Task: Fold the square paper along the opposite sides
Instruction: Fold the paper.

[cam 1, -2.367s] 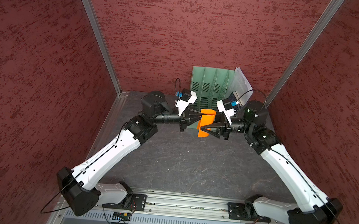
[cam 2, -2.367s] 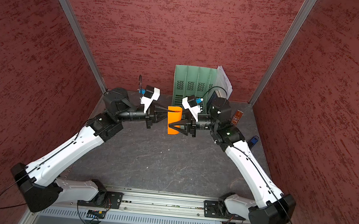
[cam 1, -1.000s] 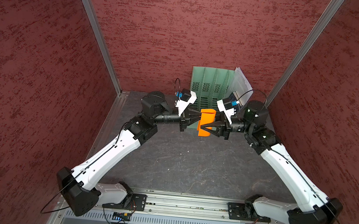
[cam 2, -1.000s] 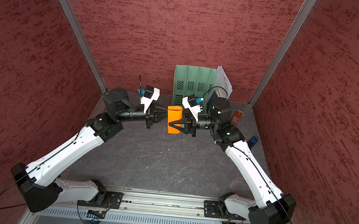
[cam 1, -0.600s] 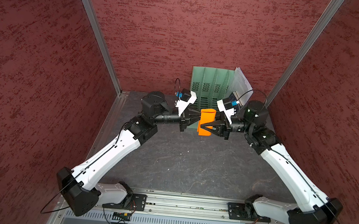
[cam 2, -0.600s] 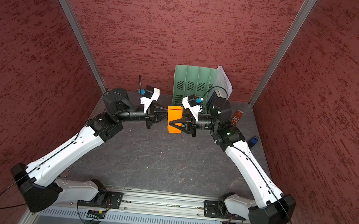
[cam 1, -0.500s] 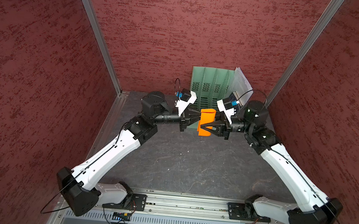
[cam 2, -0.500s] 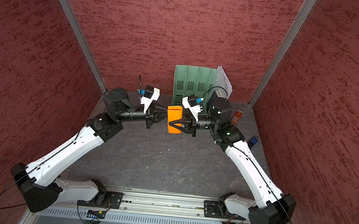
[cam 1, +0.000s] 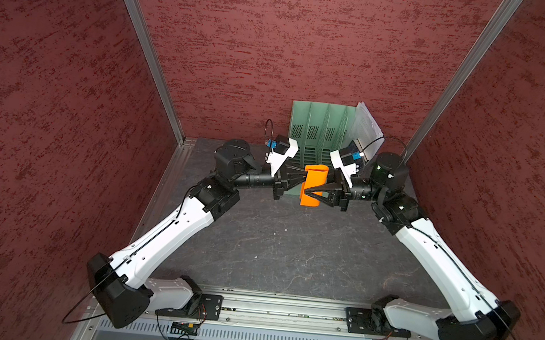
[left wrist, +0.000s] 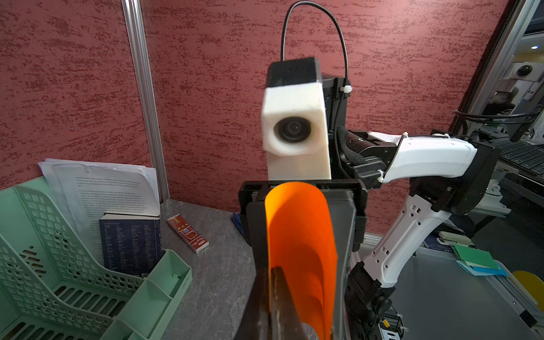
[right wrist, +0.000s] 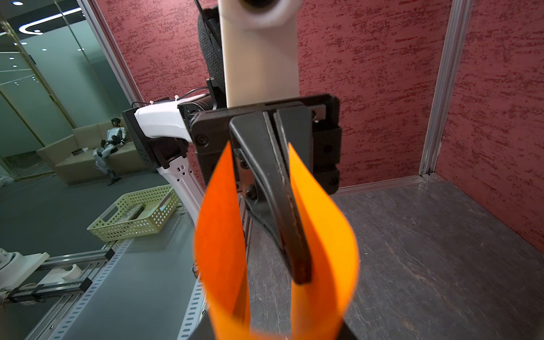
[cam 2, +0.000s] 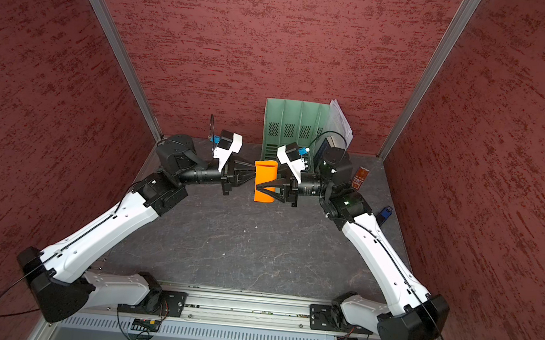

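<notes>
- Curling into a U above the desk [cam 1: 278, 245], the square paper [cam 1: 313, 184] hangs between the two tools.
- Left tool [cam 1: 302, 179]: jaws together, clamped on the paper's edge at its tip.
- Right tool [cam 1: 309, 190]: jaws apart, straddling the paper; whether they touch it is unclear.
- Behind both tools stands a green file rack [cam 1: 318, 127] holding white printed sheets [cam 1: 366, 125].

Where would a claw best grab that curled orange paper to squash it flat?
Across both walls of the square paper's curl, coming from the side opposite the left gripper, which is shut on it. The sheet is bent into a U with its walls apart, so the right gripper's open jaws, one outside each wall, could probably press them together.
</notes>
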### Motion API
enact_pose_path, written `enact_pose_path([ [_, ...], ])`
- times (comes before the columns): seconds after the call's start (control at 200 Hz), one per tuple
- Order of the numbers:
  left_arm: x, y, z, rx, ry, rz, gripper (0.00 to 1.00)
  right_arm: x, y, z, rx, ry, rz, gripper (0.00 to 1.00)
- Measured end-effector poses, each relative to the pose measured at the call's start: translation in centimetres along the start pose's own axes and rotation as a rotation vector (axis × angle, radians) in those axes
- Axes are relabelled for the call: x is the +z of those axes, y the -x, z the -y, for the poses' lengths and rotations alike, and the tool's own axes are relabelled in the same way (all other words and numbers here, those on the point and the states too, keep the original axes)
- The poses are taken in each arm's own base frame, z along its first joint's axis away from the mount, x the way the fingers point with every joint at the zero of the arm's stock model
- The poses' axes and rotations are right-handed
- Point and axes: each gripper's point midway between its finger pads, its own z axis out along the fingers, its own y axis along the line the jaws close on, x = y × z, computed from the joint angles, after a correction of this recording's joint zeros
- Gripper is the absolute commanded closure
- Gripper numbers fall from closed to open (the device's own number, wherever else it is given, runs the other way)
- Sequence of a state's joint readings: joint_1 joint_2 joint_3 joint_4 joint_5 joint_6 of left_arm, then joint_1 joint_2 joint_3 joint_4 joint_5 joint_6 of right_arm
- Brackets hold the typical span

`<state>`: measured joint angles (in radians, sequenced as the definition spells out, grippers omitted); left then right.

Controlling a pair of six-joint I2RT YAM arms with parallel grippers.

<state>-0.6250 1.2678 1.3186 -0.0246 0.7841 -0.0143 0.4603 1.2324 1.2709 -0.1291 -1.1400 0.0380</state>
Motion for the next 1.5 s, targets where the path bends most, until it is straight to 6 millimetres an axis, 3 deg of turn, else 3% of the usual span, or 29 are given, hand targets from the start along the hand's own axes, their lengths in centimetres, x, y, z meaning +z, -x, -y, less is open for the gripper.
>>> enact_pose_path([
  [1.498,-0.04,-0.29,0.0,0.0,0.002,-0.017,1.0,0.5,-0.85,0.47,0.024,0.011,-0.018,0.68],
])
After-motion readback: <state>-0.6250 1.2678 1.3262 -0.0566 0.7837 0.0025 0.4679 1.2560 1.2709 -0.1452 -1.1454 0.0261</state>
